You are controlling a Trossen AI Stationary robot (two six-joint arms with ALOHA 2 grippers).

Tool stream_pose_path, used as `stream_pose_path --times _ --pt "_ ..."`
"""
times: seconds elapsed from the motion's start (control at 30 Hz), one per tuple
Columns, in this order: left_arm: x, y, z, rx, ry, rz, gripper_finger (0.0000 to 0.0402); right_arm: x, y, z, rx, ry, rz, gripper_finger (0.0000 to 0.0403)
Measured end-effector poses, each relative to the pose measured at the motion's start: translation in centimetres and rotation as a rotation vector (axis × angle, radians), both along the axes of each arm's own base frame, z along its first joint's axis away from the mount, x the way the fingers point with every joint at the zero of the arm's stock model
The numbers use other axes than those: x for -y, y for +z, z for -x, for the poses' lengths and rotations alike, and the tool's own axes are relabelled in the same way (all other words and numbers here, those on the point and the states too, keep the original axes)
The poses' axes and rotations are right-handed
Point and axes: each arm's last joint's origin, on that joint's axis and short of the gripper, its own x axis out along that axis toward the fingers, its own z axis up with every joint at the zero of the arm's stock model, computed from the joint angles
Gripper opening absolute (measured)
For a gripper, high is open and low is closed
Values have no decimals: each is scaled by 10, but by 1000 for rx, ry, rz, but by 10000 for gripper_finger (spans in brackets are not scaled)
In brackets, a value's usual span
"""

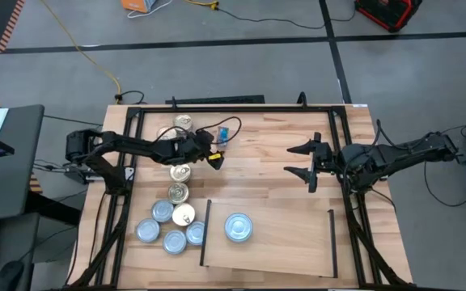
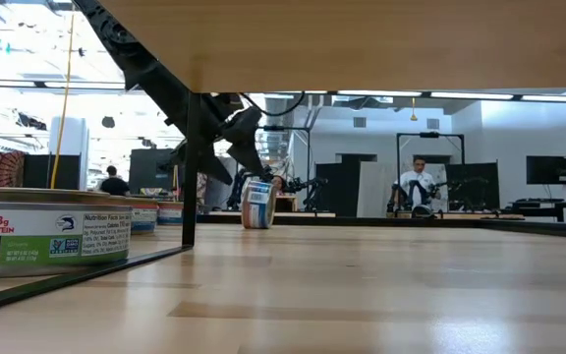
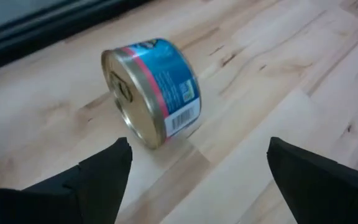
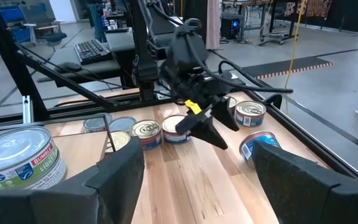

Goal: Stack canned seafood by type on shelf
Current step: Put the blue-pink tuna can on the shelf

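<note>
Wood planks make up the table (image 1: 273, 153), framed by black rails along its far and side edges. Its middle stretch, between the two arms, is bare and gives the widest room for moving. On the near part lies the shelf (image 1: 290, 242), a pale board with a black strip on each short side; its near edge runs slightly askew to the table's edge. A stack of two tins, the top one silvery-blue, sits on the shelf close to the left strip, and the rest of the board is open.

Left of that strip, off the shelf, a tight cluster of tins (image 1: 171, 226) stands on the table, some touching, with two gold-lidded tins (image 1: 180, 182) in a line running away from it toward the far edge. Two more tins (image 1: 176, 128) sit near the far rail, under the left arm.

Left gripper (image 1: 215, 159) hovers over the table's left half, its jaws spread wide and holding nothing. Just beyond it a blue tin (image 3: 152, 91) lies tipped on its side, gold lid facing sideways, apart from both fingers (image 3: 101, 177) and with bare wood all round it. In the low view it shows standing on its rim, under the arm.

Right gripper (image 1: 312, 167) waits over the right half, near the right rail, jaws open and empty, pointing across the clear middle toward the left arm.
</note>
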Motion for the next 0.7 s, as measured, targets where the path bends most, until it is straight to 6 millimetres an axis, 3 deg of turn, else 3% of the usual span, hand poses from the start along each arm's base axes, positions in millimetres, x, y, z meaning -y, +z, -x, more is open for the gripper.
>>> stream_pose_path --times 0.27,0.7 --pt "11 -5 -9 36 30 -40 361 0 0 0 3 0 1 322" --pt "6 -12 -34 26 53 -76 361 -1 1 0 7 4 3 322"
